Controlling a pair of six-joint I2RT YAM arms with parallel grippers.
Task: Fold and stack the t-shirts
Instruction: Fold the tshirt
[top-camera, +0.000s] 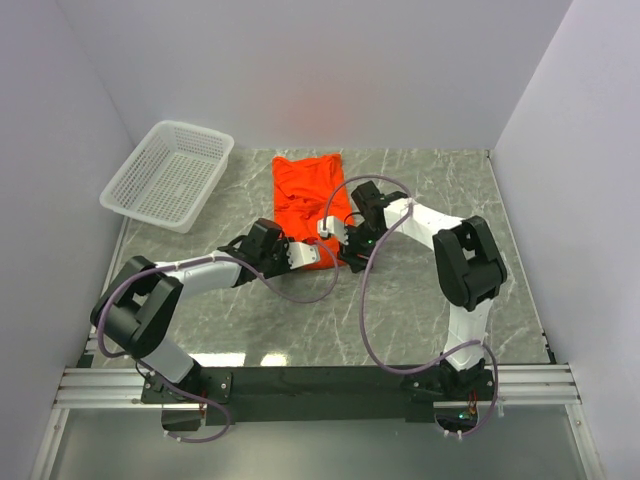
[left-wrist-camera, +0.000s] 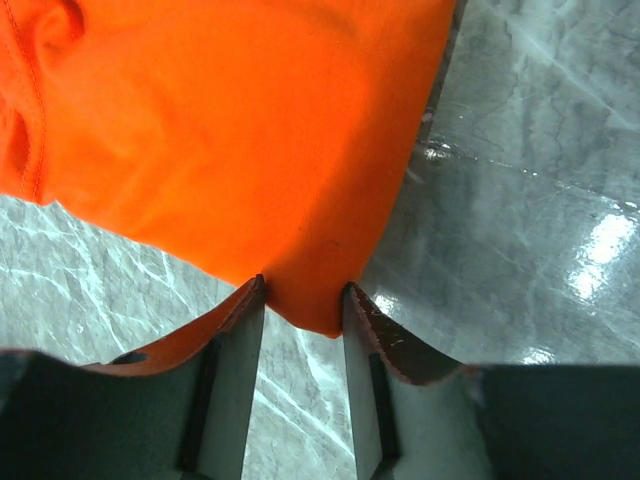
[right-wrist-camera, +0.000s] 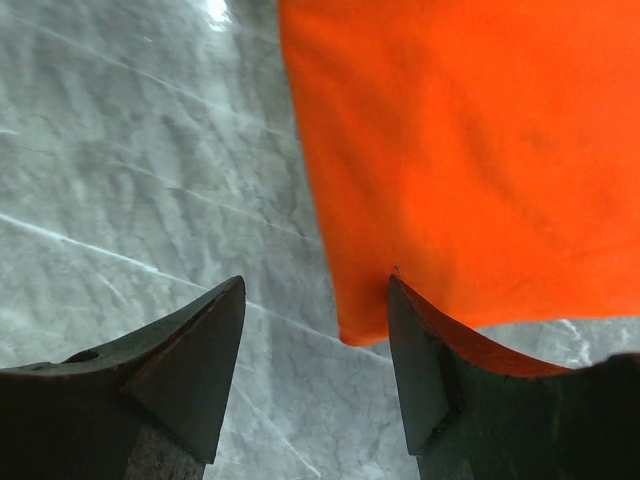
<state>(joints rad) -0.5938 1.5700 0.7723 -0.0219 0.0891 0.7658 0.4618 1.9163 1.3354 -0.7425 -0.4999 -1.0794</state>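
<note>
Left end effector (left-wrist-camera: 303, 300) stands part open around the near left corner of the plain orange-red cloth t-shirt (top-camera: 305, 195); right end effector (right-wrist-camera: 315, 300) stands open beside the near right corner. Shirt's long axis runs away across the desk (top-camera: 440, 190).

Basket: white plastic mesh basket (top-camera: 167, 173), rectangular, sitting upright at the far left corner, overhanging the table's left edge.
Table: grey marble-patterned tabletop (top-camera: 420, 300), glossy, with pale veins and light glare.
Walls: plain white panels (top-camera: 330, 70) enclosing three sides.
Rail: black mounting rail (top-camera: 320, 380) along the near edge.
</note>
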